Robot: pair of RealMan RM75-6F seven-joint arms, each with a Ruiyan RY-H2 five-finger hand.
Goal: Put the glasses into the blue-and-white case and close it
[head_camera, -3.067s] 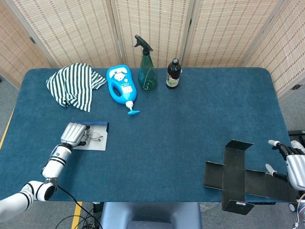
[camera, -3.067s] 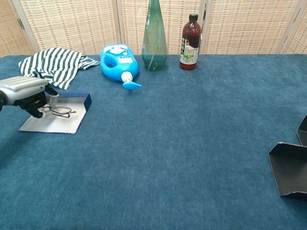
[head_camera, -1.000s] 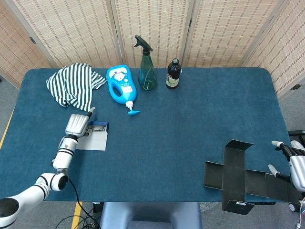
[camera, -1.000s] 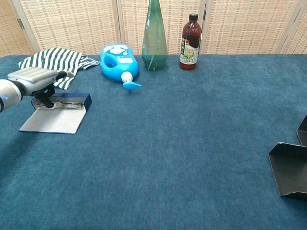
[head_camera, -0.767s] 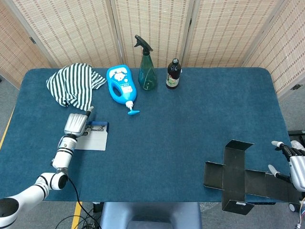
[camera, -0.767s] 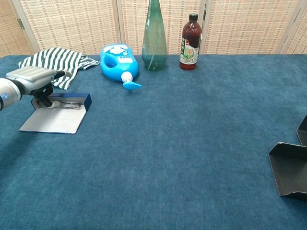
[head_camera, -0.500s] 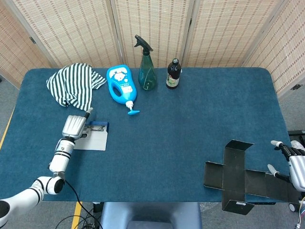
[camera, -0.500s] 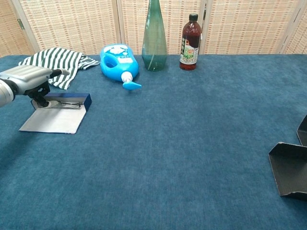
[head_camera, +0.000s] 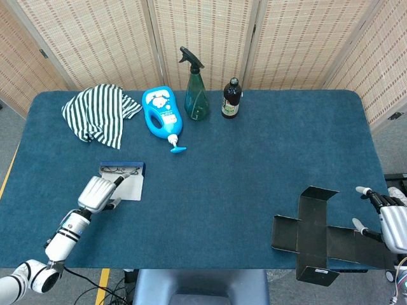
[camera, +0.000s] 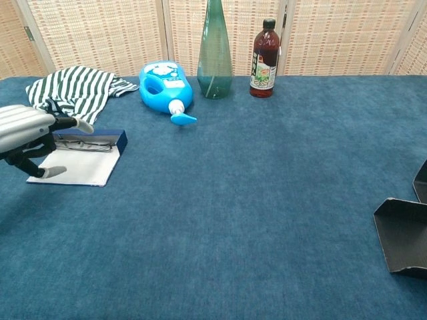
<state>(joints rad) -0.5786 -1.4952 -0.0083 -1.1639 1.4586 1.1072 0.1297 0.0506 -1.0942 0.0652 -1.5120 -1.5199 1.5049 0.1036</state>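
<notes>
Starting at the left, the left hand (head_camera: 98,192) hangs just over the near edge of the case (head_camera: 130,185). Its fingers are spread apart and it holds nothing. This hand is the one close enough to shut the case.

The case lies open on the blue table (head_camera: 254,159). Its white flap lies flat toward the robot, and its dark blue tray sits at the far side. The glasses (camera: 83,143) lie in that tray, so the first part of the job looks done. The flap is not folded over yet, so closing looks like the step that is left. The hand would likely need to get under the flap and tip it over the tray.

Behind the case lies a striped cloth (head_camera: 98,114). Next to it is a light blue jug (head_camera: 161,112) on its side, with its spout pointing at the robot. Then come a green spray bottle (head_camera: 195,92) and a dark bottle (head_camera: 230,98), both standing up. They are all well apart from the case, so they should not get in the way.

Far to the right, a flat black box (head_camera: 315,238) lies unfolded at the table edge. The right hand (head_camera: 391,225) sits just beside it, at rest. Its fingers are apart and it holds nothing.
</notes>
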